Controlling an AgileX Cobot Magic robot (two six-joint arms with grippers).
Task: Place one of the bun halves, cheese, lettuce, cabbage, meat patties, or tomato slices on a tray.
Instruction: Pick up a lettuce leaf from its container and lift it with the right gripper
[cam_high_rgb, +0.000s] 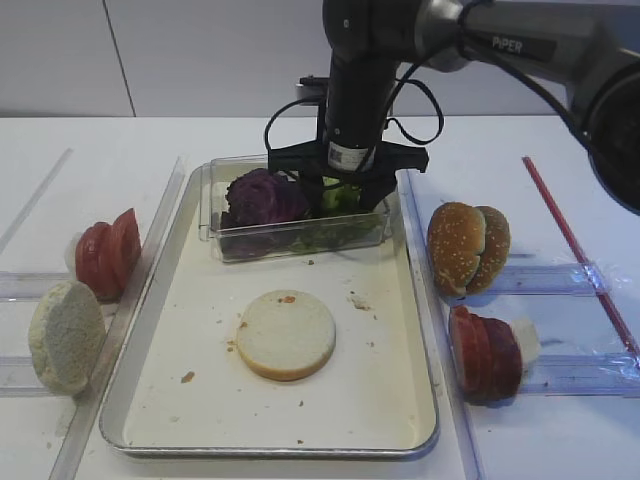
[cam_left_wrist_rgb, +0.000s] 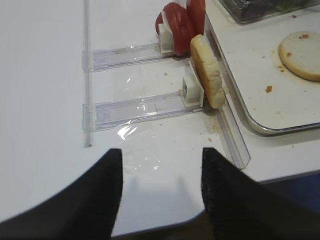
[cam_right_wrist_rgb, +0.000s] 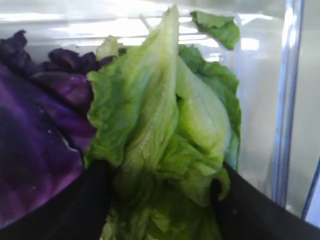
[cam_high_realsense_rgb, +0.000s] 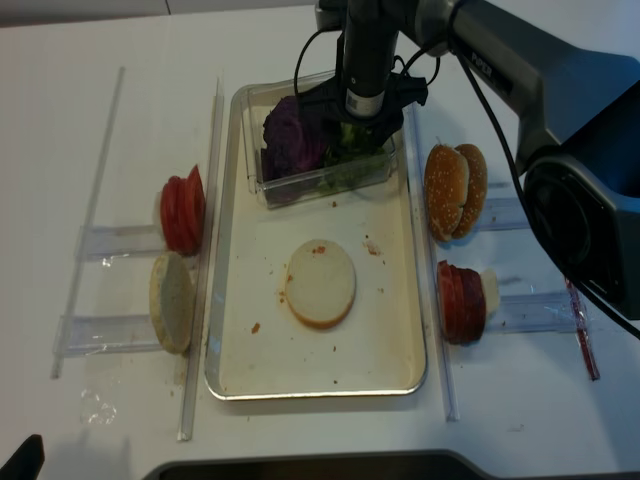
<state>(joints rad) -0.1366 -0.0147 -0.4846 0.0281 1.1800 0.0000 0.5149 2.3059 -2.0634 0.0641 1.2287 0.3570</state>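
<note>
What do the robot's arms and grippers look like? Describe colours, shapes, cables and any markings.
The right arm is glossy black with rounded tube-like segments and white "PIPER" lettering. Black cables loop beside its wrist, which carries a small white label. The right gripper has a wide black crossbar and black fingers. The left gripper shows only as two broad, matt black fingers; its arm is out of view.

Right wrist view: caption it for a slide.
Right hand open around the lettuce beside the purple cabbage in the clear box.

"PIPER" — white letters on the right arm (cam_high_rgb: 520, 45); its wrist label is unreadable.
</note>
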